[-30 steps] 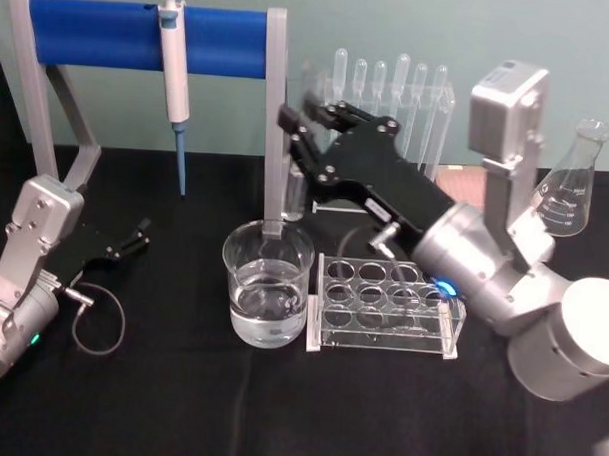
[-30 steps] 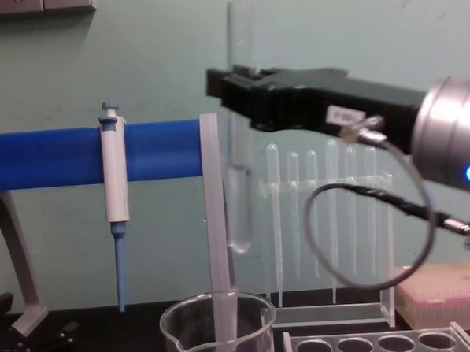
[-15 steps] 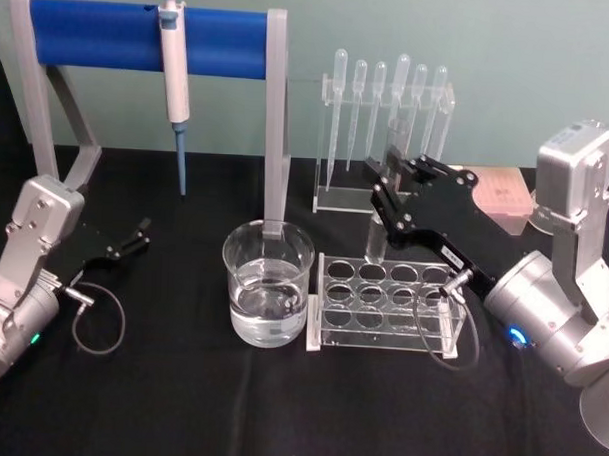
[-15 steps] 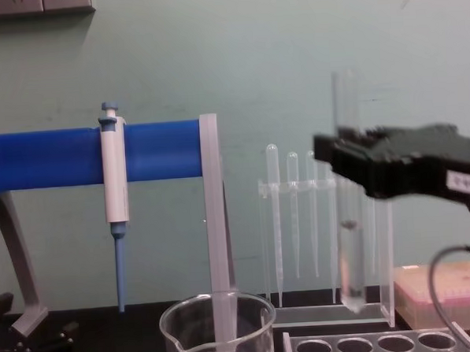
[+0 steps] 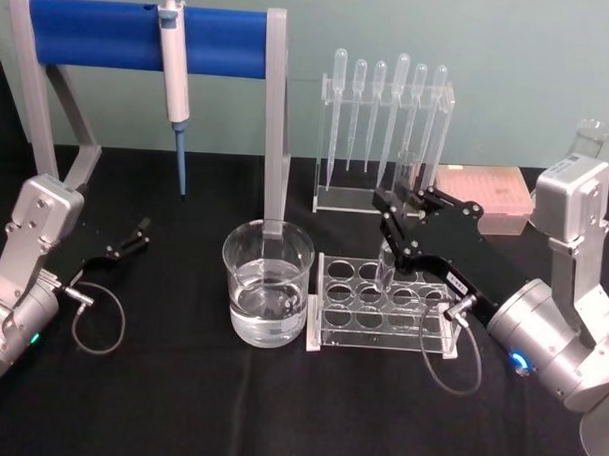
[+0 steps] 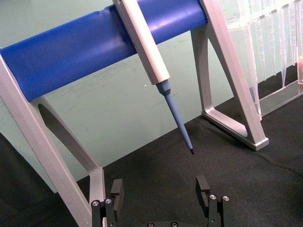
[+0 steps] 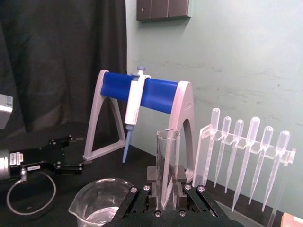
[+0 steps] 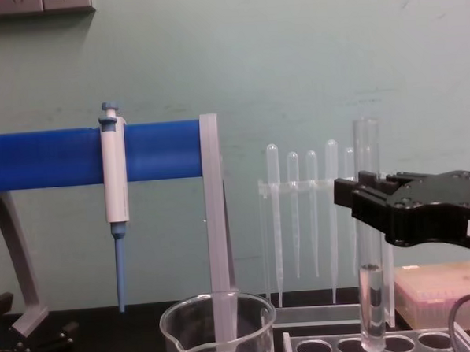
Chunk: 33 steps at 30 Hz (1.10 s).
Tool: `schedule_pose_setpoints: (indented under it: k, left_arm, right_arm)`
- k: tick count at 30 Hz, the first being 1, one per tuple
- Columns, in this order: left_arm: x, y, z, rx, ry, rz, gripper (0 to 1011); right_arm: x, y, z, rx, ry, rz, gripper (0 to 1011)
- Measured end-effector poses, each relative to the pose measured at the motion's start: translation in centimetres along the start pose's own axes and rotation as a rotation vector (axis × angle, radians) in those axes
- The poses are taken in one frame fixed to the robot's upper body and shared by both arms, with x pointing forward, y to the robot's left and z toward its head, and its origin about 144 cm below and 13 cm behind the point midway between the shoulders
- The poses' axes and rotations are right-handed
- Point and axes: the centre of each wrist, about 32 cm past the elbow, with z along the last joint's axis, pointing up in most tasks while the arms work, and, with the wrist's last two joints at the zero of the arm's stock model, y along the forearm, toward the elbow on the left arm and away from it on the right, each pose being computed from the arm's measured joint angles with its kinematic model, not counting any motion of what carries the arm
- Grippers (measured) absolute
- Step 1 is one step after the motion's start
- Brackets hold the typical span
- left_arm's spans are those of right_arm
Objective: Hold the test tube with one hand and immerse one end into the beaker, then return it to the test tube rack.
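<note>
Illumination even and diffuse, from overhead; the pale green wall (image 8: 292,55) reads bright; the black worktop (image 5: 178,404) absorbs light and shows almost no shadows; soft highlights on the beaker (image 5: 267,287) rim; slight softness overall; the left wrist view tilted, its near edge dim.

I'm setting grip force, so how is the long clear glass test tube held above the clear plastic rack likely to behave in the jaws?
The long clear glass test tube looks smooth and thin-walled, so probably slippery and fragile under hard squeezing. The right gripper holds it upright mid-length; being round, it would likely roll if laid down. The clear plastic rack should steady it.
</note>
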Motion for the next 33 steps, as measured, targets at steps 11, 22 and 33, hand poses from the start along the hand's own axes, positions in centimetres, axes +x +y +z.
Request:
schedule_pose_setpoints:
  k: [11, 22, 33]
  left_arm:
    - [0.0, 0.0, 0.0, 0.0, 0.0, 0.0, 1000]
    - [0.0, 0.0, 0.0, 0.0, 0.0, 0.0, 1000]
    - [0.0, 0.0, 0.0, 0.0, 0.0, 0.0, 1000]
  right_arm:
    - [-0.5, -0.1, -0.1, -0.007, 0.016, 0.008, 225]
    - [-0.4, 0.5, -1.4, -0.016, 0.032, 0.0, 225]
    - [-0.4, 0.9, -2.4, -0.033, 0.04, -0.004, 225]
